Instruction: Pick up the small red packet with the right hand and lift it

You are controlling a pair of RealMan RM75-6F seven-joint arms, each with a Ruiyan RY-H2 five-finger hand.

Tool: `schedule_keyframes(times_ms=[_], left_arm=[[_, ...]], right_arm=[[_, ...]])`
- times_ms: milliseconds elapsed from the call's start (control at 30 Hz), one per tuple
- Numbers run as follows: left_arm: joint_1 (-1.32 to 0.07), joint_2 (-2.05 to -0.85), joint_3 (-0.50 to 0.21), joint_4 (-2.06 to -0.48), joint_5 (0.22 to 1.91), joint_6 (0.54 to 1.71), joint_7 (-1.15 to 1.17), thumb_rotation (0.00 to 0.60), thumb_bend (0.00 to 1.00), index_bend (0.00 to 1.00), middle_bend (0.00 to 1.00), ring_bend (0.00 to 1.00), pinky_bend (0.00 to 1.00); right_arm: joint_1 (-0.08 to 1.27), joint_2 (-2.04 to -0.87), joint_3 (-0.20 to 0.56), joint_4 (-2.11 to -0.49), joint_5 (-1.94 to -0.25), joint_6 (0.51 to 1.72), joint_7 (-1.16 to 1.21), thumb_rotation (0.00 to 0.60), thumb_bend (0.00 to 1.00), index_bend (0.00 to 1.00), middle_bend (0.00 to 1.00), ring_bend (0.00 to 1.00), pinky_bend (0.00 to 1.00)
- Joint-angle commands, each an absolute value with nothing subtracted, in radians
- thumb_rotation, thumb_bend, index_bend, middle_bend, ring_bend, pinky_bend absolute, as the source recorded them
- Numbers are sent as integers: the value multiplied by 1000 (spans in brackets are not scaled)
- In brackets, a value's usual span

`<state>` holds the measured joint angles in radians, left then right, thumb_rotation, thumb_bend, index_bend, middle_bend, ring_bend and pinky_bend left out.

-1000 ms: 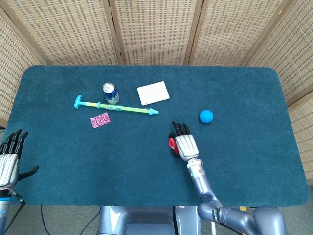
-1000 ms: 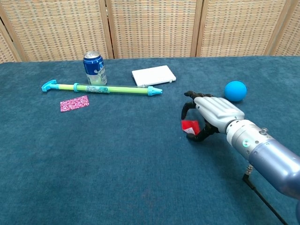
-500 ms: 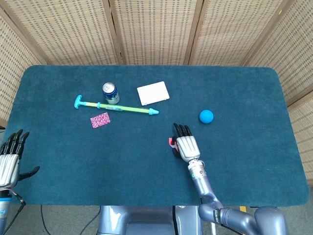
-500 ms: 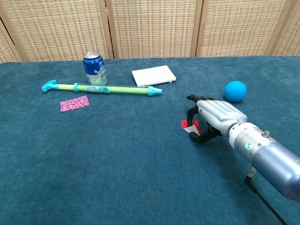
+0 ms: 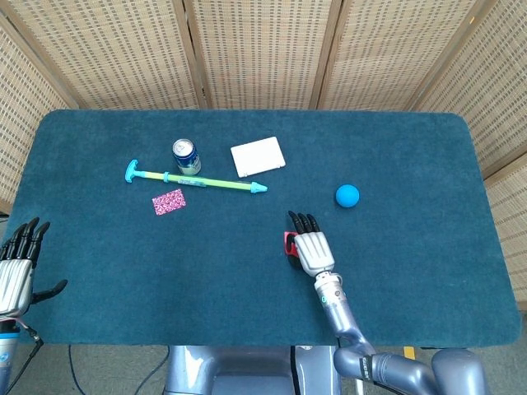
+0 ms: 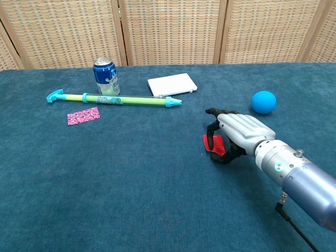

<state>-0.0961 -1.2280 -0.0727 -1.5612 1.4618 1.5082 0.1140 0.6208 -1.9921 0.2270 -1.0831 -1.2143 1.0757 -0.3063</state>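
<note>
**Right hand gripping the small red packet near the middle of the table**

I am watching the right hand (image 6: 239, 134) curling its dark fingers (image 6: 214, 127) over the small red packet (image 6: 213, 145) — in the chest view the packet is sitting inside the curl of the fingers, mostly flat, its lower edge at or just above the cloth; I cannot tell whether it is touching. In the head view only a sliver of red is peeking out at the left side of the hand (image 5: 311, 248), the rest being hidden beneath it. The packet is lying near the middle of the dark teal cloth-covered table (image 5: 412, 271), a little to the right.

The left hand (image 5: 16, 267) is hanging off the table's front left corner, fingers spread apart and holding nothing.

Toward the back left of the table, the blue and silver drink can (image 6: 106, 76) is standing upright, and just in front of it the long green and turquoise plastic tube (image 6: 115, 98) is lying parallel to the back edge. The pink speckled rectangular card (image 6: 83, 115) is lying flat just in front of the tube. The white flat rectangular box (image 6: 172, 84) is resting near the tube's right tip. The round blue ball (image 6: 263, 102) is sitting to the right of the working hand — apart from it.
</note>
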Motion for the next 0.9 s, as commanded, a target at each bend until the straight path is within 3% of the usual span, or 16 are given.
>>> schedule_keyframes(times_ms=[33, 533, 900], left_arm=[[-96, -1228, -73, -1562, 1463, 1509, 114, 600, 104, 0, 0, 0, 137], [-98, -1229, -73, -1559, 1460, 1505, 113, 600, 104, 0, 0, 0, 137], [-97, -1227, -73, -1562, 1461, 1507, 112, 600, 104, 0, 0, 0, 137]], right_arm=[[620, -1988, 229, -1091, -1214, 1078, -311, 600, 472, 618, 99, 0, 0], [625, -1986, 231, -1089, -1194, 1054, -326, 600, 506, 565, 90, 0, 0], [630, -1988, 233, -1086, -1188, 1044, -334, 600, 623, 597, 98, 0, 0]])
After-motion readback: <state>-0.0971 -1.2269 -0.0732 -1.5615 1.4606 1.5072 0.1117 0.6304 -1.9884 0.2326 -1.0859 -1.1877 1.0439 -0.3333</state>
